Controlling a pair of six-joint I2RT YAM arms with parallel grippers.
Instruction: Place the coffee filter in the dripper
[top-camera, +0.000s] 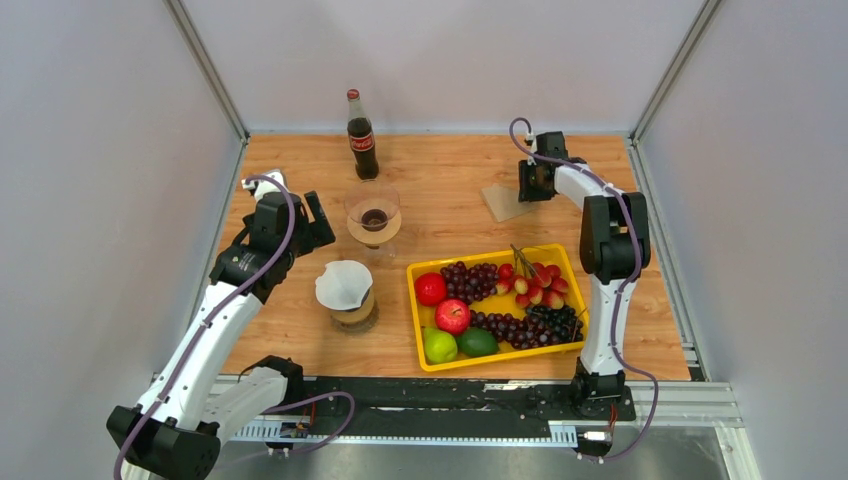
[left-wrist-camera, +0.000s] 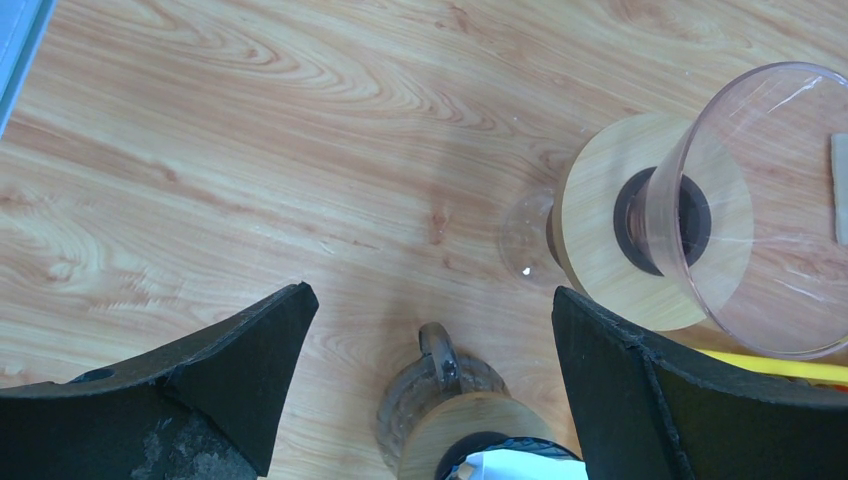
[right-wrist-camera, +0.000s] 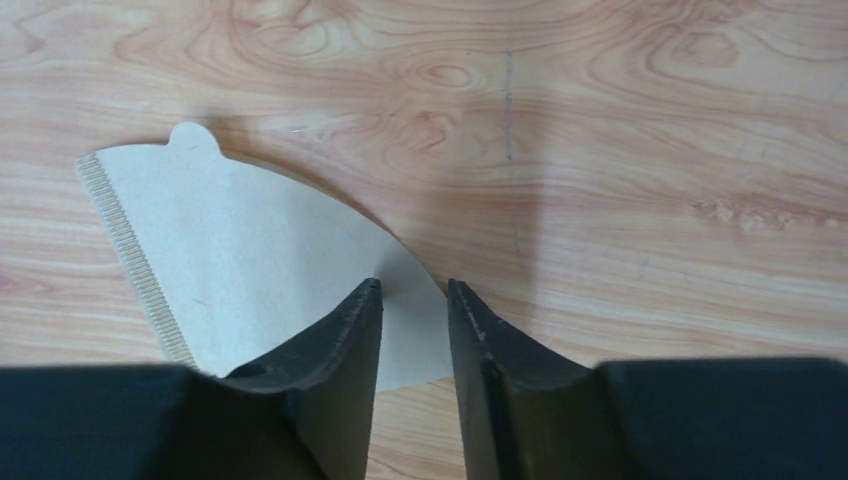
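A flat beige coffee filter (top-camera: 503, 200) lies on the wooden table at the back right. In the right wrist view the filter (right-wrist-camera: 250, 250) shows its crimped edge. My right gripper (top-camera: 530, 186) is low over it; its jaws (right-wrist-camera: 413, 285) stand a narrow gap apart over the filter's right edge. An empty glass dripper (top-camera: 373, 214) with a wooden collar stands mid-table and also shows in the left wrist view (left-wrist-camera: 770, 200). A second dripper (top-camera: 350, 300) holds a white filter (top-camera: 343, 282). My left gripper (top-camera: 320, 222) is open and empty, left of the drippers (left-wrist-camera: 430, 300).
A cola bottle (top-camera: 361, 135) stands behind the empty dripper. A yellow tray (top-camera: 415, 270) with apples, limes, grapes and other fruit sits front right. Metal cage posts and grey walls close in the table on three sides.
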